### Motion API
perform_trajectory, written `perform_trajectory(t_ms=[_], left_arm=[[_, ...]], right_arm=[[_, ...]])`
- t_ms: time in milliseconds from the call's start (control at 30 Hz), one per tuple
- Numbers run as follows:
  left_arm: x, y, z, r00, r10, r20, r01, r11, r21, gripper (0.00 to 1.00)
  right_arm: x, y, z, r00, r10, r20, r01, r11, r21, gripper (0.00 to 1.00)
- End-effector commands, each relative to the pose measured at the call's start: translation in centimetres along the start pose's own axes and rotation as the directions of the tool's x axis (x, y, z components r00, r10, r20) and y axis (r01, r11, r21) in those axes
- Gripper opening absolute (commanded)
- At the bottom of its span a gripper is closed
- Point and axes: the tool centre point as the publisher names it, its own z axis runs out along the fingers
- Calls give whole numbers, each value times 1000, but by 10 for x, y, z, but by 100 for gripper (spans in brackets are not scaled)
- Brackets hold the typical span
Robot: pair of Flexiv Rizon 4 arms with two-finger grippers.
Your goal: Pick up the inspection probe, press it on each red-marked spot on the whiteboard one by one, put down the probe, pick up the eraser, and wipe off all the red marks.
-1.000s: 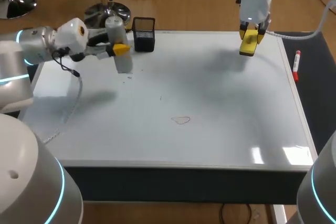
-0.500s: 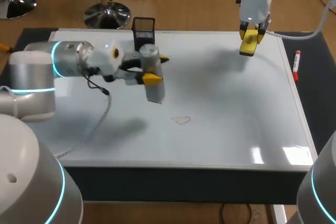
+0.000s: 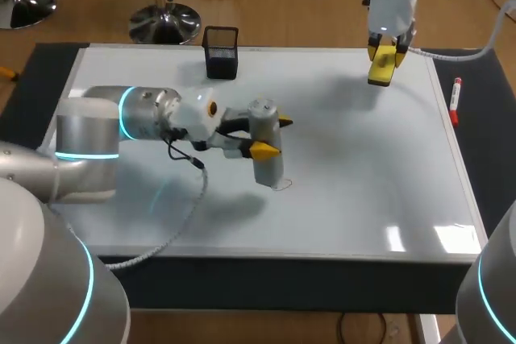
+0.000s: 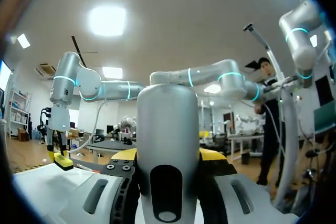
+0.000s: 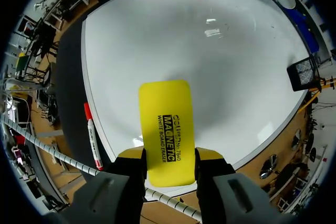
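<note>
You are at the pressing step. Your left gripper [image 3: 274, 136] is clamped on the grey cylindrical inspection probe [image 3: 266, 159]. Its lower end sits at, or just above, the faint outlined mark [image 3: 279, 185] near the middle of the white whiteboard [image 3: 363, 175]; I cannot tell whether they touch. Next, press straight down there, then look for other marks. Your right gripper [image 5: 170, 157] grips the yellow rectangular eraser [image 5: 164, 121] above the board's far right corner.

My left arm [image 3: 97, 130], in from nine o'clock, is silver-grey with glowing cyan rings, a white wrist and a loose cable [image 3: 194, 197]. My right arm [image 3: 393, 6], at one o'clock, matches; fingertips [image 5: 131, 154] are bright yellow.
</note>
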Motion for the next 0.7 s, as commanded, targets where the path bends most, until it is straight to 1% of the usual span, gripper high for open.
perform_trajectory(t_ms=[33,167,367,600,700], left_arm=[[-7,19,11,999,-6,-39,7,1000,15,0],[-11,27,11,999,-10,-42,11,1000,10,0],[-22,37,5,998,-2,-57,1,1000,-21,0],[-32,43,-5,999,-13,-37,11,999,-39,0],[-35,48,-8,999,-34,-25,32,998,-44,0]], right_arm=[[0,-1,-2,1000,-1,-4,1,1000,0,0],[0,-1,-2,1000,-1,-4,1,1000,0,0],[0,-1,-2,1000,-1,-4,1,1000,0,0],[0,-1,-2,1000,-1,-4,1,1000,0,0],[0,-1,-2,1000,-1,-4,1,1000,0,0]])
